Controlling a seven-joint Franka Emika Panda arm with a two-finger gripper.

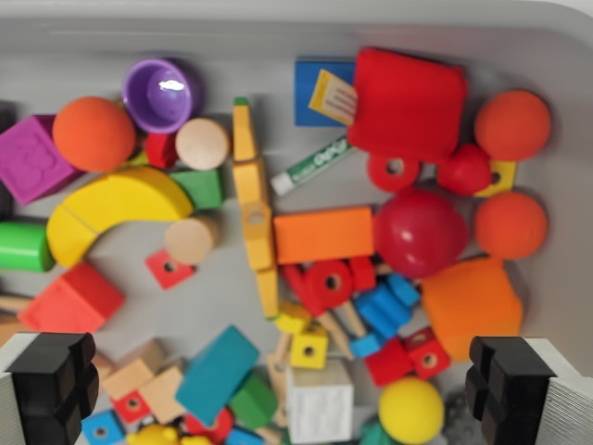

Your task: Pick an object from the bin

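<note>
I look straight down into a grey bin (278,46) filled with toys. My gripper (278,389) hangs open above the pile, its black fingertips (51,380) at the lower corners of the wrist view, nothing between them. Under the gap lie a teal block (215,373), a white cube (320,400), a yellow cube (309,350) and a yellow ball (410,409). An orange block (323,235) and a dark red ball (419,232) sit at the middle. A yellow arch (111,209) lies at the left.
The bin's far wall runs along the top. Near it are a purple cup (163,93), an orange ball (94,133), a red cushion-like block (408,102), two orange balls (512,124) and a green marker (313,163). Bare bin floor (213,287) shows left of centre.
</note>
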